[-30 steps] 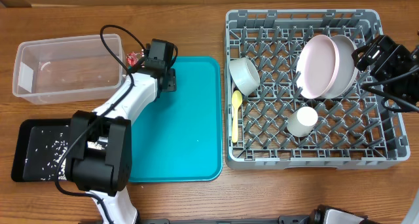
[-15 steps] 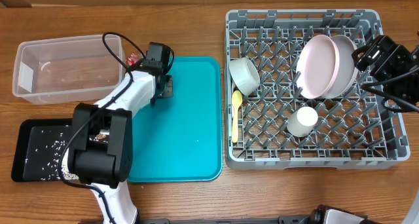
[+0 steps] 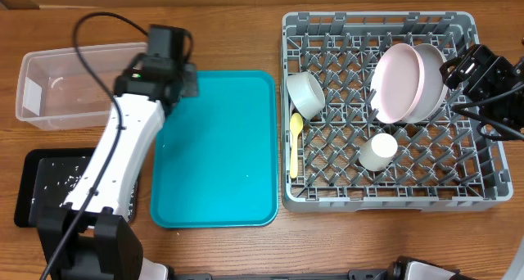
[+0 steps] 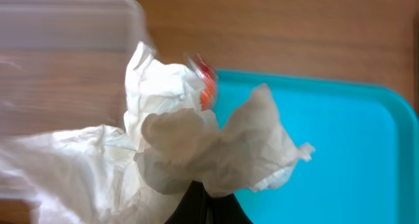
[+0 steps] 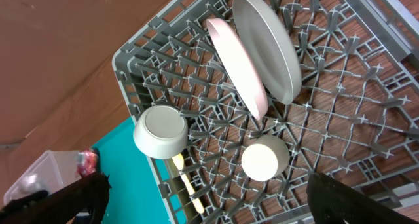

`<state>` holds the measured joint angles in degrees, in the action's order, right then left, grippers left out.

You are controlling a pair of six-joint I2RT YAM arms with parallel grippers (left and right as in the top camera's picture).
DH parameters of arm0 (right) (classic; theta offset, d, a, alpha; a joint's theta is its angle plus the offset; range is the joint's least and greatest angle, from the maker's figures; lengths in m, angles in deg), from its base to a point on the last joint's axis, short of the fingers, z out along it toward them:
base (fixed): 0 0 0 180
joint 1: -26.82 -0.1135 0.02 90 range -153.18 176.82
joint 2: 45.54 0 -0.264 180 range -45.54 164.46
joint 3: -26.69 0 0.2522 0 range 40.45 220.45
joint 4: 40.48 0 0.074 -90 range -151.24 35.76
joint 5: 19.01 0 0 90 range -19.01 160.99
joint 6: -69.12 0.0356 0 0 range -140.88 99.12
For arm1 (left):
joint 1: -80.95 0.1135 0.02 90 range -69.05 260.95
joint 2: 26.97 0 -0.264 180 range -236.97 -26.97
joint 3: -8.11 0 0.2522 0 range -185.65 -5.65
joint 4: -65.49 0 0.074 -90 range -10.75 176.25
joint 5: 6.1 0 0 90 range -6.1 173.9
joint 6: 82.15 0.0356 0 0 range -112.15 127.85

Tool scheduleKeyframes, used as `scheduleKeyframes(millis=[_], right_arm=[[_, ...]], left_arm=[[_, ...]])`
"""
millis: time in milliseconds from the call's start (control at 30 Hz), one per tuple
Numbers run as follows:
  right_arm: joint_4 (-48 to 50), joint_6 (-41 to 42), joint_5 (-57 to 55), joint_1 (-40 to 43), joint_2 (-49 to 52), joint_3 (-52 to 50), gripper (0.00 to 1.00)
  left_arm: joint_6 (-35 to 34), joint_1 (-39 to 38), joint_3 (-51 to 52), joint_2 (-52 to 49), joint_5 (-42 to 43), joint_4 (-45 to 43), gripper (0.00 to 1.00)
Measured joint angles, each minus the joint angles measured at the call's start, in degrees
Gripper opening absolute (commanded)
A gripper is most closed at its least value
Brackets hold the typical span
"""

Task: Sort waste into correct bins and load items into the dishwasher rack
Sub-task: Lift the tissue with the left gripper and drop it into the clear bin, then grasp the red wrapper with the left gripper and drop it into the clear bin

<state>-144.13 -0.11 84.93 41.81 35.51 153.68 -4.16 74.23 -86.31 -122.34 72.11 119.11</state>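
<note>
The left pincer [image 4: 204,207] is clamped shut on the crumpled white napkin [image 4: 190,152]. The napkin fills the left wrist view and hangs above the meeting of the clear tub [image 3: 49,88] and the teal tray [image 3: 217,149]. A blurred fleck of the red-and-silver wrapper [image 4: 206,83] peeks out behind the napkin; whether it is caught in the grip too cannot be told. From overhead, the left arm reaches up from the near left edge of the tabletop [image 3: 246,247], with its wrist over the tub's right end by the teal tray's far left corner.

The black tray [image 3: 24,214] sits near the tub with white rice grains [image 3: 53,186] scattered in it.

The right pincer [image 5: 206,178] stands wide open and holds nothing, hovering at the right side of the grey dishwasher rack [image 3: 377,200]. In the rack, the pinkish plate [image 3: 397,79] and the light grey plate [image 3: 434,63] stand on edge together between pegs. The small bowl [image 3: 305,93] is tipped on its side at the left, and the cream spoon [image 3: 295,141] lies just below it. The white cup [image 3: 379,151] sits near the middle.
</note>
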Motion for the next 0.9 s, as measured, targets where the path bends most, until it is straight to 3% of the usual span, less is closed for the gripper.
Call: scheduleKeyframes(millis=[167, 233, 267, 300, 500, 700, 900], right_arm=[[-0.2, 0.0, 0.0, 0.0, 0.0, 0.0, 1.00], [-0.1, 0.0, 0.0, 0.0, 0.0, 0.0, 1.00], [-0.1, 0.0, 0.0, 0.0, 0.0, 0.0, 1.00], [-0.1, 0.0, 0.0, 0.0, 0.0, 0.0, 1.00], [-0.2, 0.0, 0.0, 0.0, 0.0, 0.0, 1.00], [-0.2, 0.0, 0.0, 0.0, 0.0, 0.0, 1.00], [-0.2, 0.0, 0.0, 0.0, 0.0, 0.0, 1.00]], left_arm=[[0.5, 6.8, 0.0, -1.7, 1.1, -2.2, 0.05], [0.5, 9.5, 0.0, -2.6, 1.6, -3.8, 0.45], [0.7, 10.9, 0.0, -3.1, 2.1, -4.9, 0.57], [0.9, 11.8, 0.0, -3.5, 2.8, -5.4, 0.64], [4.6, 14.4, -0.3, -4.1, 8.8, -2.9, 0.73], [8.0, 5.9, -0.5, -4.1, 9.8, 2.2, 0.73], [9.2, -1.4, -0.5, -7.7, 7.2, -0.2, 0.73]])
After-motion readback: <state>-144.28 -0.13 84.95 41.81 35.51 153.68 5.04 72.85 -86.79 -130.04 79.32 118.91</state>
